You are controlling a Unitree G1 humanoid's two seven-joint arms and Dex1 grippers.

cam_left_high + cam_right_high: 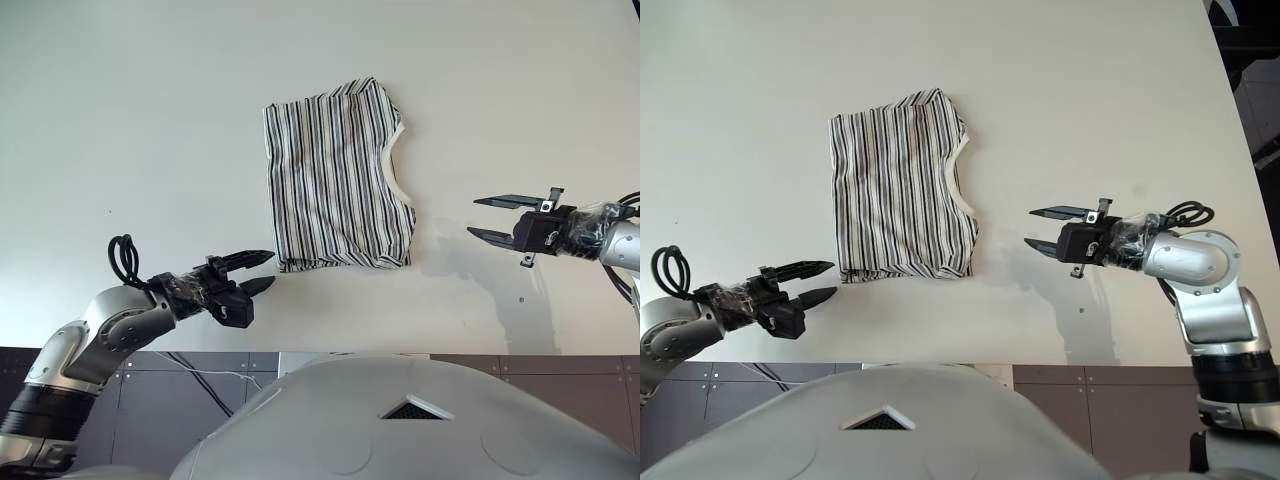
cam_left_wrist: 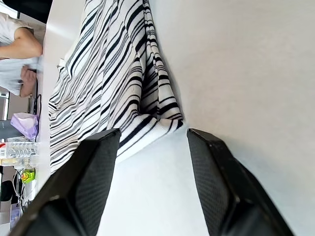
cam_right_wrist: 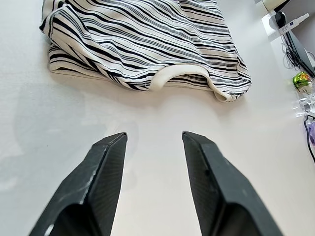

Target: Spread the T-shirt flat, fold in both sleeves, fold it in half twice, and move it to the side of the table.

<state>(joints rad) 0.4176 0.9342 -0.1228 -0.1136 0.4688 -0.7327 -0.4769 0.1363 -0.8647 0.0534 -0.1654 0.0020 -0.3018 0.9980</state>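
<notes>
The black-and-white striped T-shirt (image 1: 335, 180) lies folded into a rough rectangle in the middle of the white table (image 1: 130, 120), its white collar on the right edge. My left gripper (image 1: 262, 270) is open just off the shirt's near left corner, close to the table's front edge. My right gripper (image 1: 484, 217) is open to the right of the shirt, a short gap from the collar side. In the left wrist view the shirt's corner (image 2: 147, 118) lies just beyond the fingertips. In the right wrist view the collar (image 3: 187, 78) lies ahead of the open fingers.
The table's front edge (image 1: 400, 350) runs on the near side of both grippers. Wide bare table lies to the left, right and behind the shirt. Bottles and small items (image 3: 302, 83) stand beyond the table's far side.
</notes>
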